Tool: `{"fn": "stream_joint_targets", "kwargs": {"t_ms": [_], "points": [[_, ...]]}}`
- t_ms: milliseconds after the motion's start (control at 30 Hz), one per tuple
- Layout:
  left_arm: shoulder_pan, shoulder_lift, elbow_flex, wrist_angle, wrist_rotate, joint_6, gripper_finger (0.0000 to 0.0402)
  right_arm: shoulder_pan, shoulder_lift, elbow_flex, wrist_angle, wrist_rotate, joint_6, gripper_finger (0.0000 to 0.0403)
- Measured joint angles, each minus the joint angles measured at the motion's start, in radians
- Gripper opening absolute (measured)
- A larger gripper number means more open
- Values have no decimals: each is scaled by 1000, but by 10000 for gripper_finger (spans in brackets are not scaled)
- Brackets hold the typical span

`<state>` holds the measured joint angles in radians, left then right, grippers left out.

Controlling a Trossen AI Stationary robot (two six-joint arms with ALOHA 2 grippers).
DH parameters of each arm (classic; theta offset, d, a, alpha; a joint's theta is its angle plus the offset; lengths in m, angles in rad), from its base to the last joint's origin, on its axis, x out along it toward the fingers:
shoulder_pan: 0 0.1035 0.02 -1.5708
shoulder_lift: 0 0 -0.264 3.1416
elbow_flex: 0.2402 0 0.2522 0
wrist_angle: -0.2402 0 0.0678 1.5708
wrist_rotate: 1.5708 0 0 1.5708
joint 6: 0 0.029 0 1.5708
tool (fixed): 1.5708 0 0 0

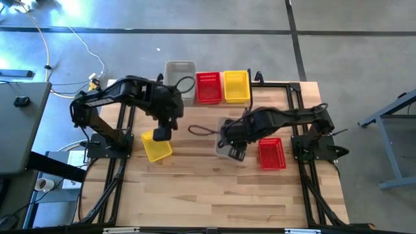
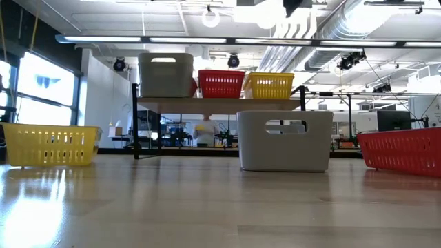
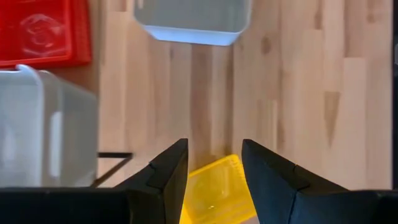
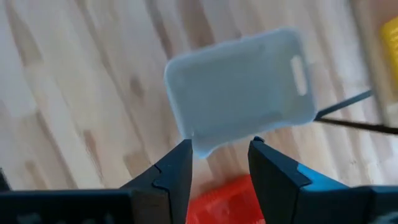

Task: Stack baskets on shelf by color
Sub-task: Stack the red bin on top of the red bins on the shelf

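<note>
The shelf (image 2: pixel 220 102) stands at the table's far edge with a grey basket (image 1: pixel 180 77), a red basket (image 1: pixel 208 86) and a yellow basket (image 1: pixel 236 86) side by side on its plank. Three more rest on their bases on the table: a yellow basket (image 1: pixel 156 146) at the left, a grey basket (image 2: pixel 284 140) in the middle and a red basket (image 1: pixel 272 154) at the right. My left gripper (image 3: pixel 214 144) hangs open high above the table's yellow basket (image 3: pixel 214 190). My right gripper (image 4: pixel 221 144) hangs open above the middle grey basket (image 4: pixel 239 93), over its near edge.
Black metal frame rails (image 1: pixel 296 110) run along both sides of the wooden tabletop. A dark cable loop (image 1: pixel 203 130) sticks out from the right arm's wrist, above the table. The near half of the table (image 1: pixel 214 195) is bare wood.
</note>
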<state>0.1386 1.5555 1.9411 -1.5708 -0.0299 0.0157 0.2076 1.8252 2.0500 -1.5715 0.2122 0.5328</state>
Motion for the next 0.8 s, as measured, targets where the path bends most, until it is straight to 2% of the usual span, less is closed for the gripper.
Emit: {"fn": "stream_joint_targets", "kwargs": {"t_ms": [467, 633, 800], "points": [[-210, 0, 0, 0, -30, -223, 140, 86, -20, -262, 1, -76, -42, 142], [-270, 0, 0, 0, -55, -288, 140, 129, -111, -436, 12, -115, 36, 142], [-298, 0, 0, 0, -64, -318, 140, 177, -238, -609, 106, -170, 119, 142]]}}
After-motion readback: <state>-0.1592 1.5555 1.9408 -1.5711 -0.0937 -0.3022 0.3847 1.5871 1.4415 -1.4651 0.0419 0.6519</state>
